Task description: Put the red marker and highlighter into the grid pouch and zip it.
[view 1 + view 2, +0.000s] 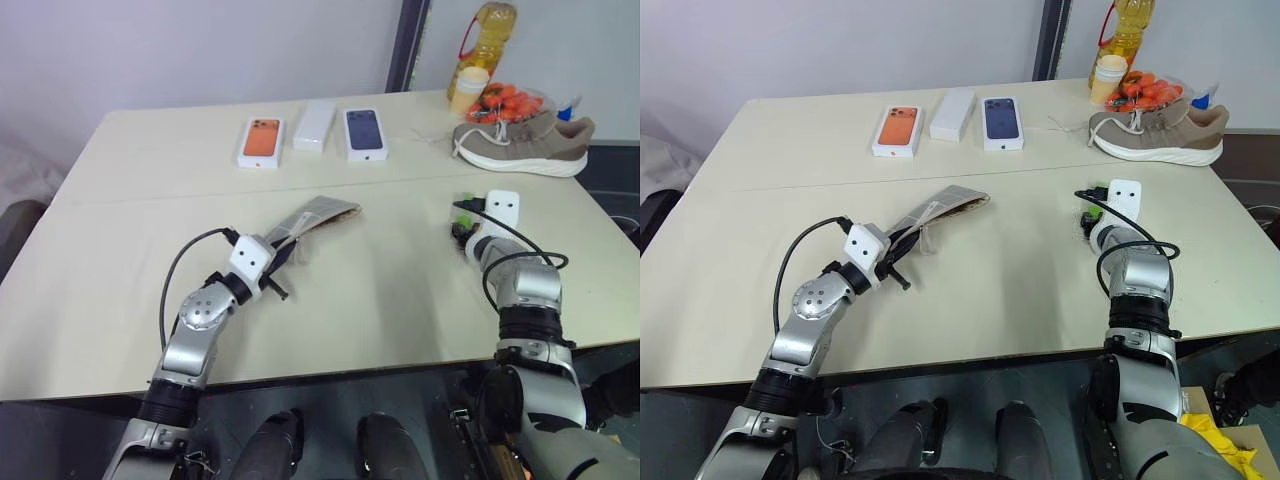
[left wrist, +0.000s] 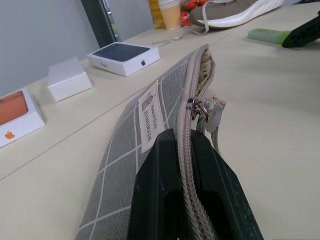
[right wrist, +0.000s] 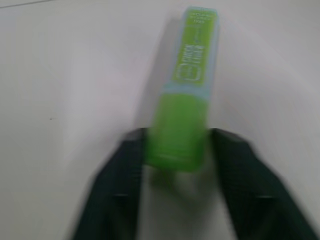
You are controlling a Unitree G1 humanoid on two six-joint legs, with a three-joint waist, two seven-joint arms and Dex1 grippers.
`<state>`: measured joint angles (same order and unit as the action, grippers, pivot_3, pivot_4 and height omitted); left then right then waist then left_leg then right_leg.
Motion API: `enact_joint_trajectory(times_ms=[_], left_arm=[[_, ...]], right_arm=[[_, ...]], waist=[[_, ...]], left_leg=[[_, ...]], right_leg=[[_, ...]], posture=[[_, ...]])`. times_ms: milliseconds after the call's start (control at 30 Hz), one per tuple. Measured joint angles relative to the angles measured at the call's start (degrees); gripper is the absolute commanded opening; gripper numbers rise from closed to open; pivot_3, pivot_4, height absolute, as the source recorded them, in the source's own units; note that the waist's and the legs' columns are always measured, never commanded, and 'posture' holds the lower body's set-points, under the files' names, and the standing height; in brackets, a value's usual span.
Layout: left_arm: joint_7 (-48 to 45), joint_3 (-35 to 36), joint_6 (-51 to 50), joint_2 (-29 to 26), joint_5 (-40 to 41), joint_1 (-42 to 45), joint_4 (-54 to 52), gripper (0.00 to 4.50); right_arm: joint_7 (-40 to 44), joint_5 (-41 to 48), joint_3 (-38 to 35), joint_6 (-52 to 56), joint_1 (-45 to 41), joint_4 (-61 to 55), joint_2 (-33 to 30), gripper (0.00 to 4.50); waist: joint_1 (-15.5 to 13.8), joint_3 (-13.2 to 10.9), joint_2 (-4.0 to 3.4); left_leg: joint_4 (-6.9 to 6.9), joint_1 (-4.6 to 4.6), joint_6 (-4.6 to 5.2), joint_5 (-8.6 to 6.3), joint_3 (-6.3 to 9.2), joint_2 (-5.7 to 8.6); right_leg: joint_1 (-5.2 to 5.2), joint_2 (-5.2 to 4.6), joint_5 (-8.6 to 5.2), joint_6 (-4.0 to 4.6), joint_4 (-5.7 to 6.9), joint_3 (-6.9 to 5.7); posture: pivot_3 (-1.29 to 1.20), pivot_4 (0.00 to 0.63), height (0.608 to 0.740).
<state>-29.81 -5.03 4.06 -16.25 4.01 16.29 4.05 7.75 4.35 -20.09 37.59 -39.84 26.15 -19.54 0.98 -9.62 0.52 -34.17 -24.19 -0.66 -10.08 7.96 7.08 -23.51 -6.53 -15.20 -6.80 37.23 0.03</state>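
On my left, the left gripper point(image 1: 283, 252) is clamped shut on the zipper edge of the grid pouch point(image 1: 318, 215), holding it propped above the table point(image 1: 130, 250) with its far end toward the middle. From the left wrist view the pouch point(image 2: 120, 145) is soft grey fabric with white grid lines, a small sewn white label, and a beige zipper whose metal pull sits just past my fingers. I judge it light and floppy: it will sag wherever I am not holding it, so the stiff zipper tape is the right place to pinch, and the mouth looks only narrowly open at the far end.

I cannot make out the red marker anywhere, so I will not say where it is.

Further right, the highlighter point(image 3: 186, 95) lies flat on the bare table near the right side. It is a short, stubby, lime-green plastic stick with a paler printed section. The right gripper point(image 3: 176, 150) has its two black fingers on either side of the near end, touching or almost touching; whether they have bitten yet I cannot tell. I expect it to be light, rigid and smooth, hence slippery, so I want the grip square across the barrel rather than at the very tip.
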Motion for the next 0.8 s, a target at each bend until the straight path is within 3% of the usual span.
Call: enact_joint_trajectory(times_ms=[100, 333, 600, 800], left_arm=[[0.08, 0.00, -0.10, 0.00, 0.03, -0.34, -0.28, 0.00], [0.10, -0.03, -0.12, 0.04, 0.23, -0.55, -0.61, 0.00], [-0.51, 0.70, -0.05, -0.94, 0.69, 0.04, 0.06, 0.00], [-1.38, 1.45, 0.17, -1.25, 1.53, 0.33, 0.41, 0.00]], right_arm=[[0.85, 0.47, 1.76, -0.48, 0.04, 0.01, -0.03, 0.83], [2.04, 1.15, 3.76, -0.49, 1.41, -1.71, -0.82, 4.37], [12.26, -0.77, 14.93, -1.53, 8.45, -15.44, -7.23, 4.45], [6.39, -0.66, 12.08, -0.72, 5.95, -10.31, -5.66, 4.45]], waist=[[0.08, 0.00, 0.00], [-0.17, 0.00, 0.00], [-0.02, 0.00, 0.00], [-0.25, 0.00, 0.00]], left_leg=[[0.00, 0.00, 0.00, 0.00, 0.00, -0.01], [0.00, 0.00, 0.00, 0.00, 0.01, 0.00], [0.00, 0.00, 0.00, -0.01, 0.01, 0.00], [-0.02, 0.01, 0.00, 0.00, 0.01, 0.00]], right_leg=[[0.00, 0.00, 0.00, 0.00, 0.00, 0.00], [0.02, 0.00, 0.00, 0.00, -0.01, 0.00], [0.01, 0.00, -0.01, -0.01, -0.01, -0.01], [0.04, -0.01, -0.01, -0.01, -0.02, -0.01]], posture=[[0.00, 0.150, 0.740], [0.00, 0.150, 0.740], [0.00, 0.150, 0.740], [0.00, 0.150, 0.740]])
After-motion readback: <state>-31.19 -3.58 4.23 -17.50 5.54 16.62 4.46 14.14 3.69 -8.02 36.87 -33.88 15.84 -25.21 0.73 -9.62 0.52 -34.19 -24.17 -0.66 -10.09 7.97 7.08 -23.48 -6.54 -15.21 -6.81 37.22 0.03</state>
